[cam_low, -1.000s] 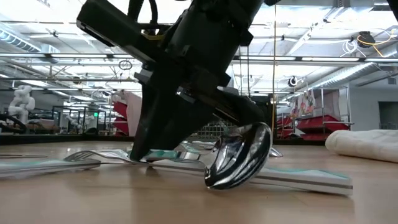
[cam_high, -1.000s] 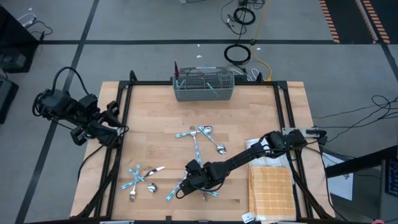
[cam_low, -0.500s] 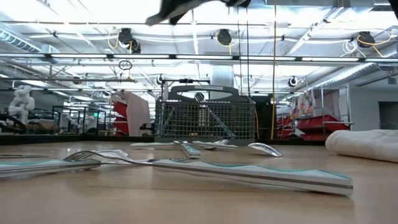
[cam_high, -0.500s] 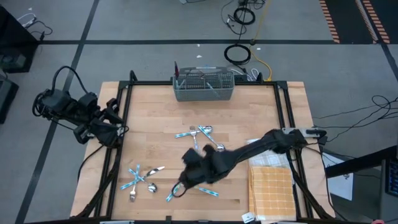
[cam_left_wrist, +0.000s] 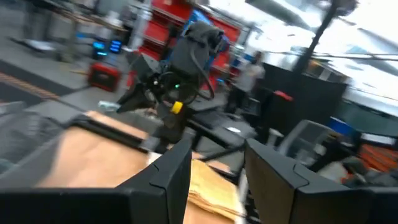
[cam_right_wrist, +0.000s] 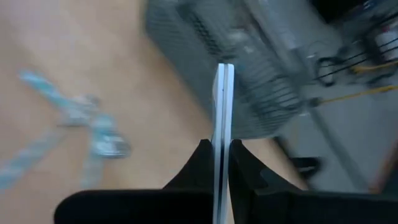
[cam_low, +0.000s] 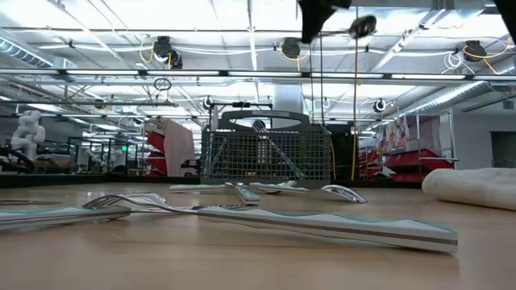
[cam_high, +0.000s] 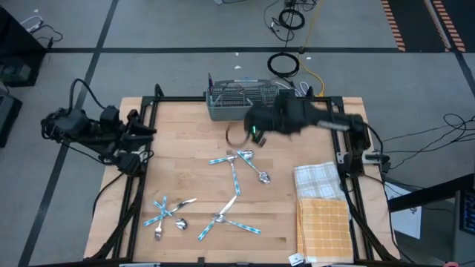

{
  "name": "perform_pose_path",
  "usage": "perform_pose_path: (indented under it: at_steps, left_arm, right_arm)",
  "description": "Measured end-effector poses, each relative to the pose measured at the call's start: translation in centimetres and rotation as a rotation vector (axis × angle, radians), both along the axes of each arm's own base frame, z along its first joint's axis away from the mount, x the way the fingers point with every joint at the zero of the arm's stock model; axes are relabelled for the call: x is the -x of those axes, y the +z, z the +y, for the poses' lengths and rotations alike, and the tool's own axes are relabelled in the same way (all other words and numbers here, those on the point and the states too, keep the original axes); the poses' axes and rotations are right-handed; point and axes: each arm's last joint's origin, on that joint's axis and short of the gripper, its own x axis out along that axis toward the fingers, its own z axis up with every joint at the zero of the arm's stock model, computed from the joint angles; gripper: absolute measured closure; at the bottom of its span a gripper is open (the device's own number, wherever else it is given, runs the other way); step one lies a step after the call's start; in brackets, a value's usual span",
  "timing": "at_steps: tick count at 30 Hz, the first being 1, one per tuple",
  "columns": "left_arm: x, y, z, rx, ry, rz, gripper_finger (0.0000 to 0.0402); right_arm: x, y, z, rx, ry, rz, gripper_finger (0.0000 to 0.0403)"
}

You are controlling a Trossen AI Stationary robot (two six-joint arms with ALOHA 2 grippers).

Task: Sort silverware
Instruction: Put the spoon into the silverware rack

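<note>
We've got the right hand [cam_high: 251, 127] up in the air just short of the mesh caddy [cam_high: 243, 102], which sits at 12 o'clock on the surface [cam_high: 185, 141]. The hand is clamped on the thin teal handle of a spoon [cam_low: 363, 25], gripped edge-on.

What worries us is that narrow grip. The spoon could swivel or slip on the way down. Its bowl could also snag the caddy rim or the pieces already poking out, and land in the wrong slot.

The left hand [cam_left_wrist: 217, 168] waits off the 9 o'clock edge, fingers apart, holding nothing.

- **Caddy:** one.
- **Cloths:** two at 4 to 5 o'clock, one white check [cam_high: 319, 178] and one orange [cam_high: 323, 222].
- **Loose silverware:** three heaps.
  - About four pieces in the middle [cam_high: 237, 165].
  - About four at 7 o'clock [cam_high: 167, 215].
  - Two at 6 o'clock [cam_high: 226, 219].

Overlaps make the exact numbers iffy.
</note>
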Motion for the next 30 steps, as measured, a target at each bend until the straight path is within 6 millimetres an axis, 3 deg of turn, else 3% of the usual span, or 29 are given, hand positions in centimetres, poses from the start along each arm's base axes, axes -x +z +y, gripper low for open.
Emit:
perform_pose_path:
  at_steps: [4,9,15,19,24,30]
  left_arm:
    - [-0.3,-0.3,0.1,-0.015,0.077,0.037,0.0249]
    - [-0.4,-0.8,0.1,-0.065,0.088,0.09,0.0249]
    - [-0.4,-1.2,0.2,-0.108,0.11,0.123,0.0249]
    - [-0.3,-1.2,0.2,-0.158,0.123,0.129,0.0249]
    - [-0.3,-1.2,0.4,-0.183,0.185,0.136,0.0249]
    - [-0.3,-1.4,0.4,-0.192,0.211,0.157,0.0249]
  right_arm:
    - [0.7,-0.2,-5.0,0.054,0.076,0.17,0.0403]
    - [0.6,-1.9,-9.7,0.203,0.156,0.488,0.0403]
    - [-1.2,-6.5,-14.2,0.313,0.365,1.078,0.0403]
    - [-2.9,-9.7,-15.2,0.364,0.442,1.38,0.0403]
    - [-4.2,-12.3,-15.4,0.377,0.421,1.422,0.0403]
    - [-4.0,-13.1,-16.5,0.364,0.401,1.448,0.0403]
